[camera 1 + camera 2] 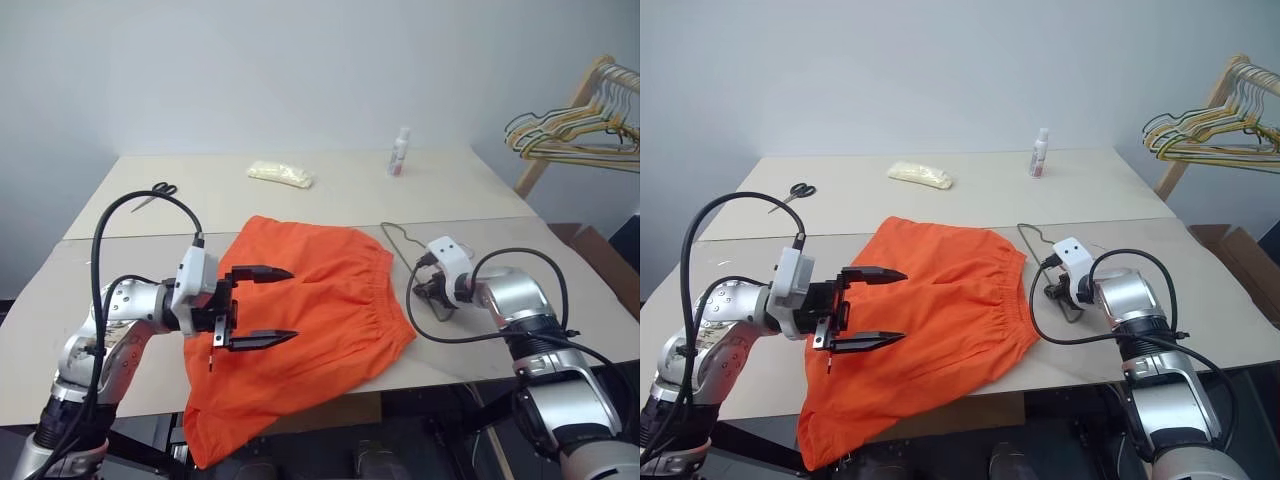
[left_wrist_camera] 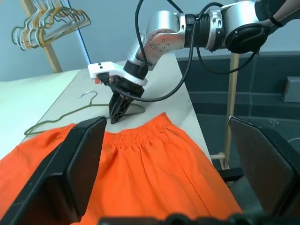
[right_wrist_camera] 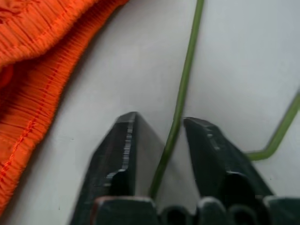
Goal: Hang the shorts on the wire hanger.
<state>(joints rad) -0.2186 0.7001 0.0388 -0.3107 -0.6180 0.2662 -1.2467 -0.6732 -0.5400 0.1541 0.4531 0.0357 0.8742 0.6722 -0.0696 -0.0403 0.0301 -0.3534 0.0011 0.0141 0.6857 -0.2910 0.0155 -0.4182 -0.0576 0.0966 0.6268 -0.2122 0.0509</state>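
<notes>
Right gripper (image 3: 159, 129) straddles the wire hanger (image 3: 187, 70), not yet clenched, at three o'clock of the shorts (image 1: 310, 320); pinching comes next.

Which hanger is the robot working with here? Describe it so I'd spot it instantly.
On the table, beside the orange shorts' waistband, lies the wire hanger, with the right gripper at its wire. It is one thin olive wire lying flat, unlike the bunched hangers on the wooden rack.

Pale grey wall (image 1: 300, 70); beige tables (image 1: 330, 185); wooden rack (image 1: 560, 120) at right.
</notes>
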